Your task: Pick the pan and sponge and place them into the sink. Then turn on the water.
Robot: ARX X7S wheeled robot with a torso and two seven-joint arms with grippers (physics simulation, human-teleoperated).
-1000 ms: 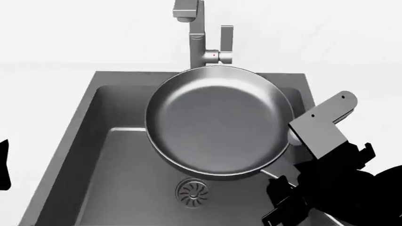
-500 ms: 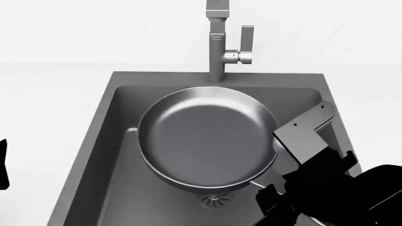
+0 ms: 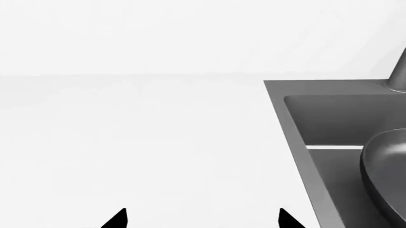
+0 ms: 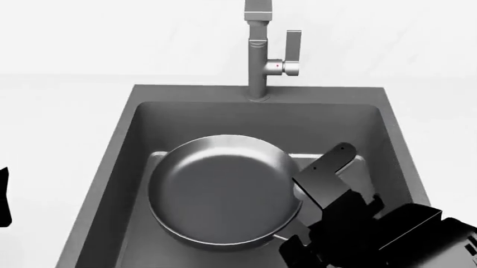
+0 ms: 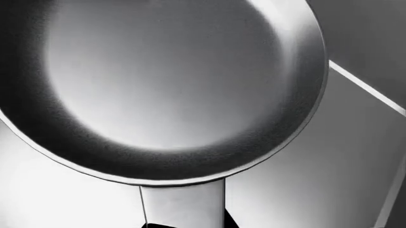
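The pan (image 4: 220,192) is round and dark grey and sits low inside the sink (image 4: 119,145), over the drain, which is hidden. My right gripper (image 4: 302,248) is shut on the pan's handle at the sink's near right. In the right wrist view the pan (image 5: 159,80) fills the frame and its handle (image 5: 184,204) runs down into my right gripper (image 5: 184,224). My left gripper (image 3: 201,221) is open and empty over the white counter left of the sink (image 3: 292,114). The pan's edge (image 3: 387,161) shows there too. The sponge is out of view. No water falls from the faucet (image 4: 258,56).
The faucet's side lever (image 4: 293,50) with its red dot stands upright behind the sink. White counter (image 4: 52,111) surrounds the basin. A grey bracket (image 4: 324,178) on my right arm hangs over the sink's right part. A sliver of my left arm (image 4: 4,195) shows at the view's left edge.
The pan has moved down into the sink and toward the near left with my right gripper. The head view shifted earlier, then held still. The left arm has not moved.
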